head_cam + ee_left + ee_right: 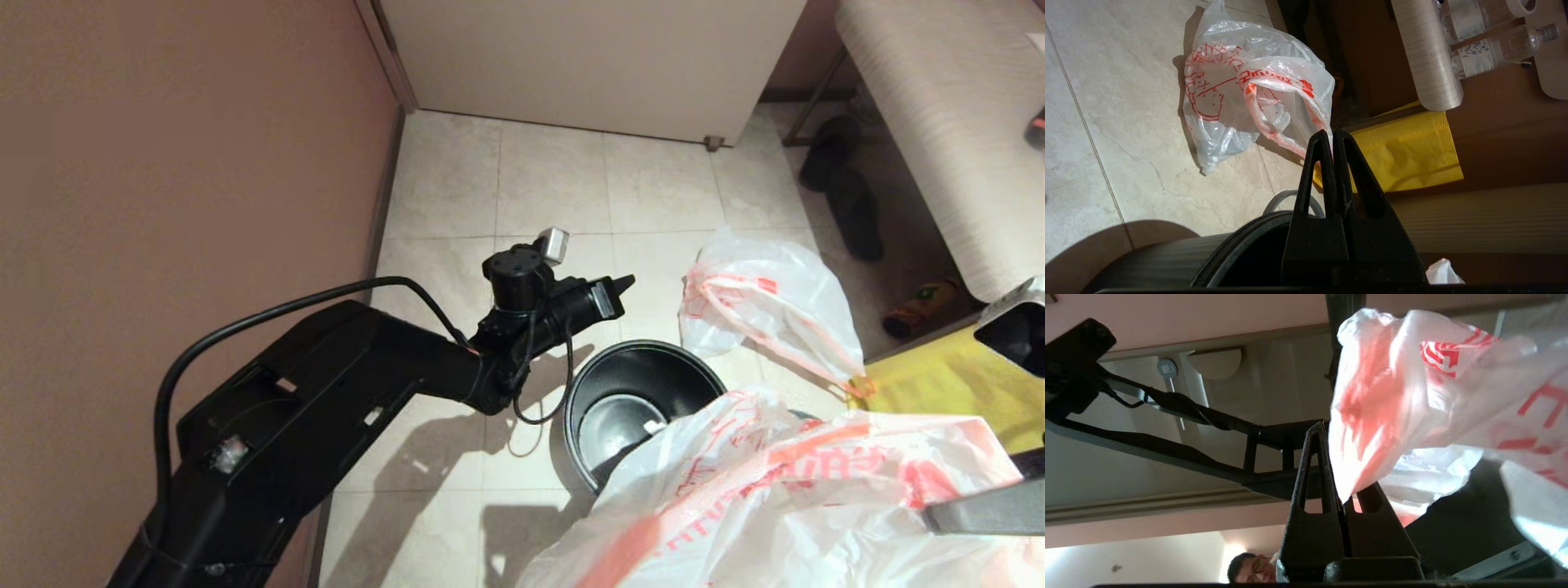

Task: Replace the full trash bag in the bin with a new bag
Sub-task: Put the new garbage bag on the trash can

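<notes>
The bin (653,348) (1237,245) stands on the tiled floor with its black inside showing and no bag in it. Its grey hoop (1286,196) lies on the floor just right of it. The full trash bag (767,310) (1249,102), bulky with a pink-red drawstring, sits on the floor beyond the bin, to its right. My right gripper (1329,435) is shut on a fold of the new bag (816,490) (1433,396), which hangs thin and wide over the bin's near right side. My left gripper (622,284) (1332,134) hovers shut over the bin's far left rim, holding nothing.
A yellow fabric bag (939,384) (1408,151) lies right of the bin under a pale table (939,122). Dark shoes (849,196) sit under that table. A brown wall runs along the left, and a pale door stands at the back.
</notes>
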Controlling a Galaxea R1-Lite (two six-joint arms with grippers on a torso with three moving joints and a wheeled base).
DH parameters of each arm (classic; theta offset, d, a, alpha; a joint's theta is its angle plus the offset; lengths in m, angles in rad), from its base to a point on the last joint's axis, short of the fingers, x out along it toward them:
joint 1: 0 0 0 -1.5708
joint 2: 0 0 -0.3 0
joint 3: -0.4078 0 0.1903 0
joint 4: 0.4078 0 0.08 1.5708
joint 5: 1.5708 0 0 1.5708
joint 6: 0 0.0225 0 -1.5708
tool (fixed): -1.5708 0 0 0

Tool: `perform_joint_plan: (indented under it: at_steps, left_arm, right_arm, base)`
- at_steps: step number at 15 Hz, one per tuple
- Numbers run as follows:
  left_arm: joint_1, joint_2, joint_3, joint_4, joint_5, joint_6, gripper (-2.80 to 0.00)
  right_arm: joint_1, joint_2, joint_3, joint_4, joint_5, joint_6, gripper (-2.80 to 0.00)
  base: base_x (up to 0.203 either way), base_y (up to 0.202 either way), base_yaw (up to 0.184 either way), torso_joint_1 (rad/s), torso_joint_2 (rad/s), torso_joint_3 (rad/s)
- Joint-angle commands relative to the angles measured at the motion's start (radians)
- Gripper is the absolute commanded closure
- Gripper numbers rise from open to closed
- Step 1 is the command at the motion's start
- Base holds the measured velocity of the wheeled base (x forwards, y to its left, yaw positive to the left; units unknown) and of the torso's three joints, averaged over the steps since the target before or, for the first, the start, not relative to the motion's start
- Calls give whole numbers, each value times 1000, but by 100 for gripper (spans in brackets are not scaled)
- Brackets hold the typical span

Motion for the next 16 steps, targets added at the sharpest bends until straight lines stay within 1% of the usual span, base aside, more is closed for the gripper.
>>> perform_joint_plan:
  at_steps: [1,2,3,5,9,11,13,15,16]
  left_arm:
    - [7,-29,64,-35,-8,-6,0]
    - [8,-28,96,-80,-10,-14,0]
    - [5,-26,134,-109,-15,-23,0]
    - [-14,-33,234,-156,-55,-31,0]
    - [-87,-122,547,-293,-150,-33,0]
    - [-108,-169,693,-325,-181,-32,0]
    - [-117,-220,830,-380,-204,-31,0]
    - [-120,-296,961,-447,-249,-32,0]
    - [-119,-334,1008,-471,-271,-32,0]
  right_arm:
    - [-35,41,-8,-32,25,2,0]
    - [-66,62,-2,-60,56,2,0]
    - [-78,95,4,-85,72,1,0]
    - [-83,158,7,-142,81,0,0]
    - [-72,341,-49,-280,80,1,0]
    - [-68,430,-133,-318,80,1,0]
    - [-62,511,-231,-328,79,1,0]
    - [-56,572,-355,-330,79,3,0]
    - [-49,603,-404,-330,78,4,0]
  base:
    - [0,0,0,0,0,0]
    - [0,0,0,0,0,0]
    - [0,0,0,0,0,0]
    - [0,0,0,0,0,0]
    - [0,0,0,0,0,0]
    - [0,0,0,0,0,0]
    - [0,0,0,0,0,0]
    - [0,0,0,0,0,0]
    - [0,0,0,0,0,0]
